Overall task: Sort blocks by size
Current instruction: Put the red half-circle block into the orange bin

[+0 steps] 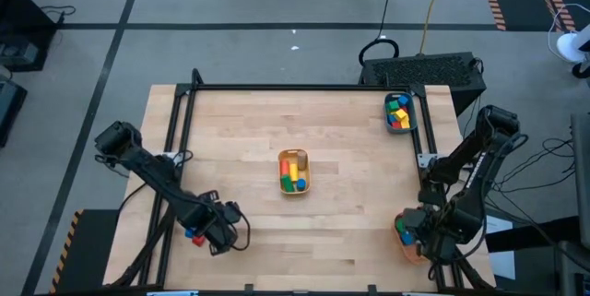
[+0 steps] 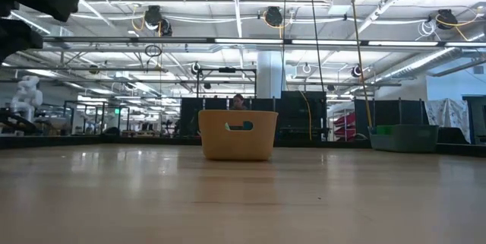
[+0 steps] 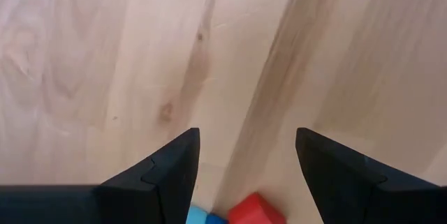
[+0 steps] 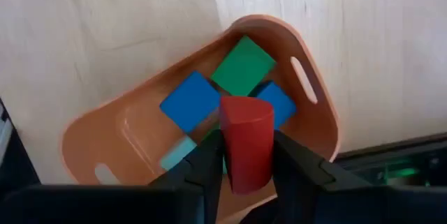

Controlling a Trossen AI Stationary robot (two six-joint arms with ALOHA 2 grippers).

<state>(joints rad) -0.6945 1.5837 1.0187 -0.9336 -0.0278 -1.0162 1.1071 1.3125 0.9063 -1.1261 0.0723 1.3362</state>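
Tabletop (image 1: 240, 130) of pale, smooth-grained wood fills the high view, framed by dark rails. Three small bins sit on it. At the centre stands the yellow bin (image 1: 294, 171), a rounded oblong with its long axis running twelve to six, holding red, yellow and green blocks (image 1: 293, 171); in the low view it shows as a tan tub (image 2: 238, 134) with a slot handle in its wall. Toward one o'clock, against the rail, the teal bin (image 1: 399, 112) holds a mixed heap of yellow, red and blue pieces (image 1: 397, 114). At about four o'clock, near the table's edge, lies the orange bin (image 4: 320, 112), smooth plastic with rounded corners and slot handles at both ends.

Over that orange bin hangs the right gripper (image 4: 246, 155), its two dark fingers narrowed on a red block (image 4: 246, 140), which is matte wood with a flat cornered end. The block's long axis runs along the fingers and points down into the bin. Below it lie a green cube (image 4: 243, 65), two blue cubes (image 4: 189, 100) and a small cyan piece (image 4: 177, 155) (partly hidden by a finger).

At about eight o'clock, the left gripper (image 3: 247, 161) hovers over bare wood with its fingers spread wide and nothing between them. Just beneath its wrist rest a red block (image 3: 255, 210) and a blue block (image 3: 202, 217).
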